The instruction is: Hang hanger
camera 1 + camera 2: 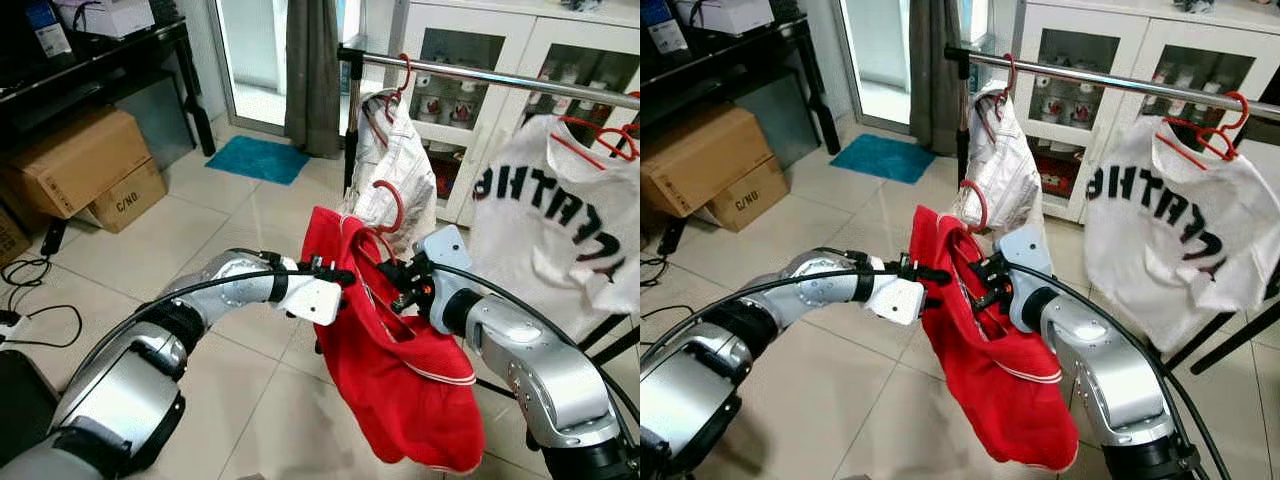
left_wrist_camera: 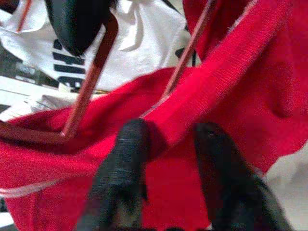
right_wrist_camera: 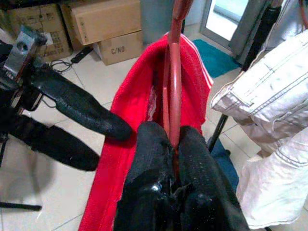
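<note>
A red shirt (image 1: 400, 390) hangs on a red hanger (image 3: 173, 72) between my two grippers, below the metal clothes rail (image 1: 500, 75). The hanger's hook (image 1: 395, 200) stands up above the shirt, free of the rail. My right gripper (image 3: 168, 132) is shut on the hanger's rod just under the hook. My left gripper (image 1: 345, 273) is at the shirt's left edge. Its fingers (image 2: 125, 149) stand apart with the shirt's top edge running between them.
On the rail hang a white jacket (image 1: 400, 150) on a red hanger and a white lettered jersey (image 1: 570, 220) on another. A white glass-door cabinet (image 1: 480, 40) stands behind. Cardboard boxes (image 1: 80, 160), cables (image 1: 30, 290) and a blue mat (image 1: 258, 158) lie to the left.
</note>
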